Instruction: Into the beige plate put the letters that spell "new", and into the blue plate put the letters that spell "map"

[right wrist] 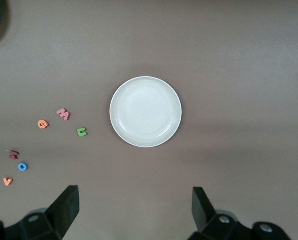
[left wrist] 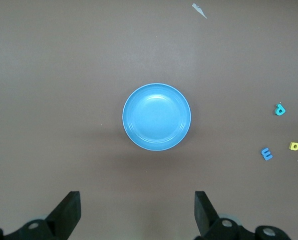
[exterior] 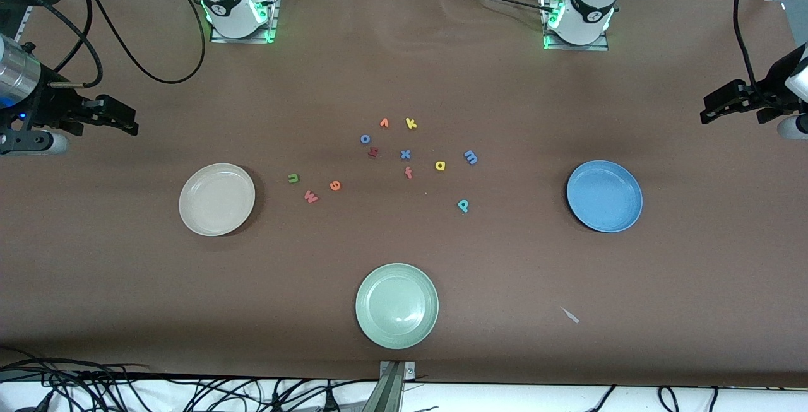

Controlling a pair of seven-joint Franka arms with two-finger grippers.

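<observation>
The green n [exterior: 293, 178], pinkish-red w [exterior: 310, 196] and orange e [exterior: 335, 185] lie loose on the brown table [exterior: 126, 286], close together, between the beige plate [exterior: 216, 199] and the middle cluster of letters, none touching another. The blue m [exterior: 471, 157], yellow a [exterior: 440, 165] and teal p [exterior: 463, 206] lie more spread out toward the blue plate [exterior: 604, 195], with a wide strip of bare table between them and its rim. Both plates hold nothing. In the middle cluster sit a yellow k [exterior: 411, 123], a blue x [exterior: 405, 154], an orange-red f [exterior: 408, 173], a blue o [exterior: 365, 139], an orange v [exterior: 384, 123] and a dark red letter [exterior: 373, 153] whose shape is hard to read. A pale green plate [exterior: 396, 305] rests nearest the front camera, well apart from all the letters. The right gripper [right wrist: 134, 205] hangs above the table beside the beige plate at the right arm's end, fingers spread wide and holding nothing; the left gripper [left wrist: 137, 207] hangs likewise beside the blue plate, fingers apart and bare. Both arms are cut off by the front view's edges.
</observation>
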